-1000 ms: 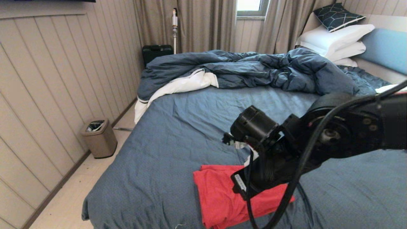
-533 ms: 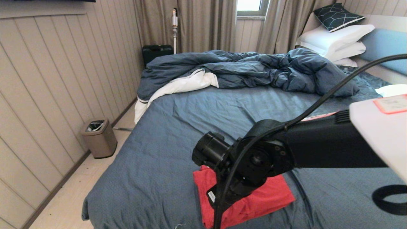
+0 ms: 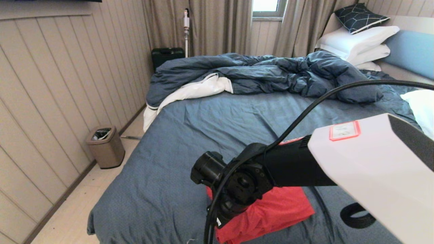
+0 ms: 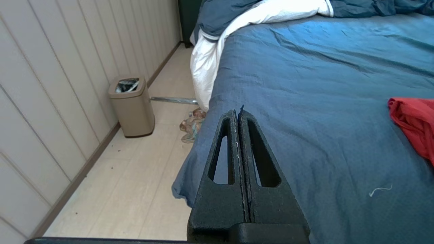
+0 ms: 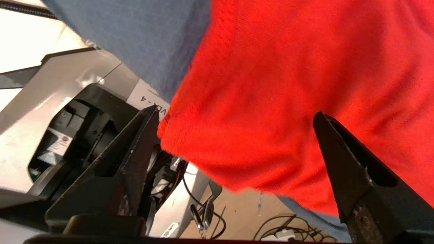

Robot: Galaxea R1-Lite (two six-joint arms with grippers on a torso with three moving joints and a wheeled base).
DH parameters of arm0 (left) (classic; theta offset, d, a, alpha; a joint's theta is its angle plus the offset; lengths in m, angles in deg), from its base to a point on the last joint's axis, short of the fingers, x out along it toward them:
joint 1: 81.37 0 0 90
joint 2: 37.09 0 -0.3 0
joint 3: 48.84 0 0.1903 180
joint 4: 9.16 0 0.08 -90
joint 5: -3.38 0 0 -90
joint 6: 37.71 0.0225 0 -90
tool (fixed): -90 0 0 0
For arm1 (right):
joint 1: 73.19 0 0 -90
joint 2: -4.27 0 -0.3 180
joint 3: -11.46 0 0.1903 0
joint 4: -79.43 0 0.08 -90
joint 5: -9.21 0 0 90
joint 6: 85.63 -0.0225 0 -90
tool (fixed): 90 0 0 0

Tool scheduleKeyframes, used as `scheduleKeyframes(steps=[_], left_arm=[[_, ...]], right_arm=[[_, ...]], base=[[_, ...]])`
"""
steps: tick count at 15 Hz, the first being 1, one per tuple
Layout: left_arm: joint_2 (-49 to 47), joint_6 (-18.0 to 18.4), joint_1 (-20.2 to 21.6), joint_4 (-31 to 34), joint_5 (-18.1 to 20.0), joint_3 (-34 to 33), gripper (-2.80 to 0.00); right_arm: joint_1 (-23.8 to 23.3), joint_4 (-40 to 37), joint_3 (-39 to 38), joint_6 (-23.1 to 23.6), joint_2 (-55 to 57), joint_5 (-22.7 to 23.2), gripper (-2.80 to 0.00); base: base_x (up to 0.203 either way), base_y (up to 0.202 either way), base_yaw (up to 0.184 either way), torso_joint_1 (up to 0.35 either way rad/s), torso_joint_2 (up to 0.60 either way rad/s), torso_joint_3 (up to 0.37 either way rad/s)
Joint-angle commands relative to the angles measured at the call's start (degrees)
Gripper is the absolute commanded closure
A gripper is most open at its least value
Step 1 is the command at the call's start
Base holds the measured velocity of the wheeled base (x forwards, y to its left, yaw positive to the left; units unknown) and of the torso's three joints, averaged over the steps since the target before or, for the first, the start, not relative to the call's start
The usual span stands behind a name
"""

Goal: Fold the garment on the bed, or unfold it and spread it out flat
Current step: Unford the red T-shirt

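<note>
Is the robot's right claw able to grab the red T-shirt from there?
Probably yes. The right claw is open right at the near edge of the red T-shirt, with nothing between them.

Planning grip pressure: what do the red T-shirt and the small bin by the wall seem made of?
Red T-shirt: soft matte knit, likely cotton jersey; fine ribbed weave and limp folds show in the right wrist view. Bin: smooth satin taupe shell, metal or plastic, can't tell.

Right gripper (image 5: 237, 117) fingers (image 5: 135, 135) spread wide before the red garment (image 5: 288, 84).
</note>
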Motion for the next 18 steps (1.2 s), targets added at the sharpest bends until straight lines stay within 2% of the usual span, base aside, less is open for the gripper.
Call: scheduleKeyframes(steps=[1,3,6,7,14,18], left_arm=[[-0.1,0.0,0.0,0.0,0.0,0.0,0.00],[-0.1,0.1,0.0,0.0,0.0,0.0,0.00],[-0.1,0.2,0.0,0.0,0.0,0.0,0.00],[-0.1,0.1,0.0,0.0,0.0,0.0,0.00],[-0.1,0.1,0.0,0.2,0.1,0.0,0.00],[-0.1,0.3,0.0,0.4,0.0,0.0,0.00]], right_arm=[[-0.3,-0.2,0.5,0.0,2.1,-0.4,-2.80],[-0.5,-0.1,0.6,0.0,3.4,-2.2,-2.80],[-0.7,-0.4,2.3,0.2,4.0,-2.5,-2.80],[-0.8,-0.6,2.2,0.7,4.2,-2.7,0.00],[-1.1,-0.3,1.5,1.5,3.7,-3.4,0.00],[-4.1,-0.4,0.1,1.3,-1.2,-3.4,0.00]], base=[[0.000,0.000,0.000,0.000,0.00,0.000],[0.000,0.000,0.000,0.000,0.00,0.000],[0.000,0.000,0.000,0.000,0.00,0.000],[0.000,0.000,0.000,0.000,0.00,0.000],[0.000,0.000,0.000,0.000,0.00,0.000],[0.000,0.000,0.000,0.000,0.00,0.000]])
